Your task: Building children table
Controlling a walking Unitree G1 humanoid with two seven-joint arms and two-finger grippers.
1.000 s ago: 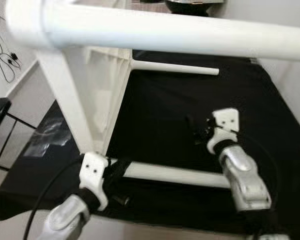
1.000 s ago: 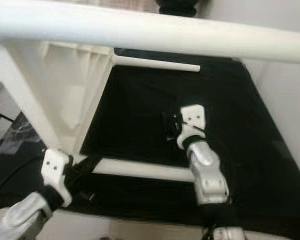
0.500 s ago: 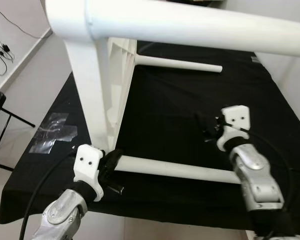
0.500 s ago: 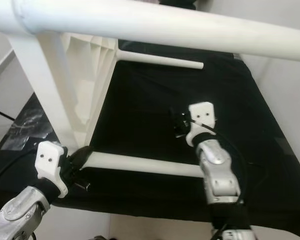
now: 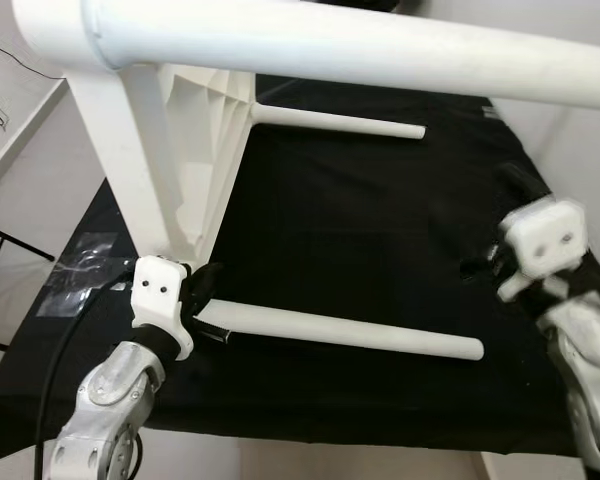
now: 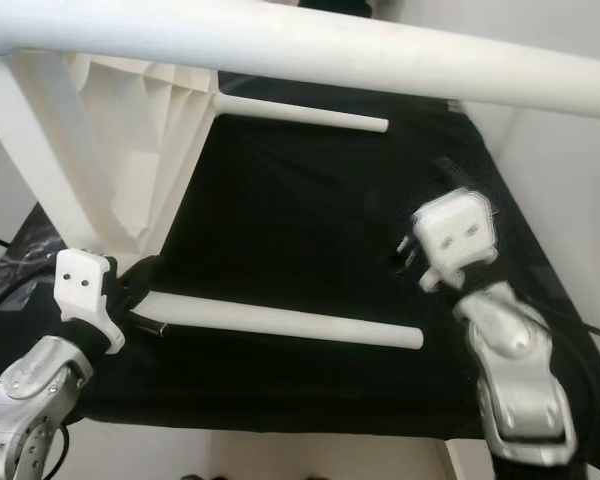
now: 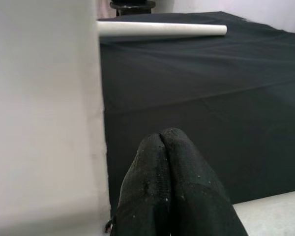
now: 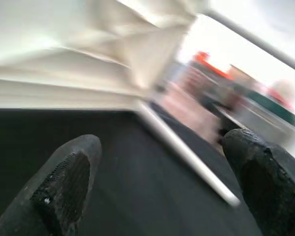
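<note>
Four white legs on tipped table

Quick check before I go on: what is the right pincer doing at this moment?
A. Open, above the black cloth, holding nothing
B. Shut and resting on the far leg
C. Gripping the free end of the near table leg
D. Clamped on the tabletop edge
A: the right pincer has its fingers spread with only black cloth between them, and it hangs apart from the near table leg.
</note>
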